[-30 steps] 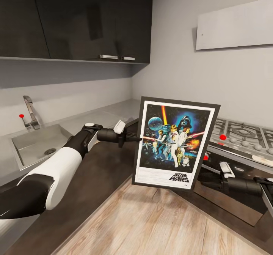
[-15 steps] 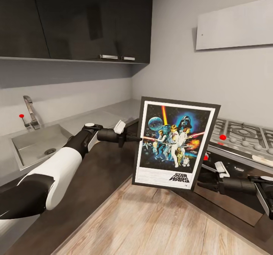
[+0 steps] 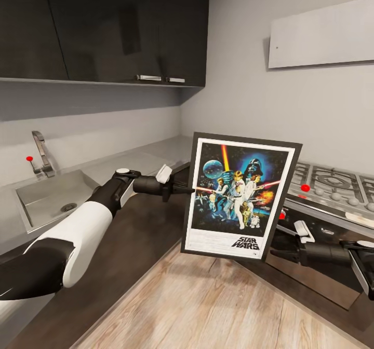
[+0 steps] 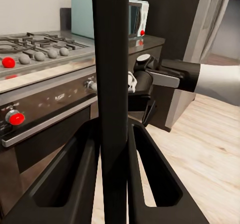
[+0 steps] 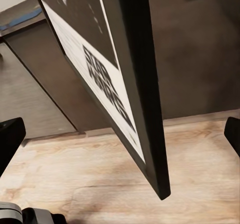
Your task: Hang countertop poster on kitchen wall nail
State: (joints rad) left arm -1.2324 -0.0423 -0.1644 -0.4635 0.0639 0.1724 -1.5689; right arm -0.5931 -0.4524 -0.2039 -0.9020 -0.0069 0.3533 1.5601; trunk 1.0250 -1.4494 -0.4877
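Two arms of mine flank the poster, which hangs in the air above the wood floor, clear of the kitchen countertop that runs behind it. Farthest to the poster's left, the steel sink sits sunk in that countertop, with its faucet at the back rim. Nearer, my left gripper meets the poster's left edge about halfway up; in the left wrist view both fingers are pressed against the thin black frame, so this claw is clamped on the poster. The print stands upright, leaning a little to the right, its face toward my head camera and the STAR WARS logo at the bottom. To the poster's right, the gas stove with its red knob lies behind and beside it. My right gripper hovers near the poster's lower right corner; in the right wrist view its fingertips stand wide apart, the poster's edge between them but not touched.
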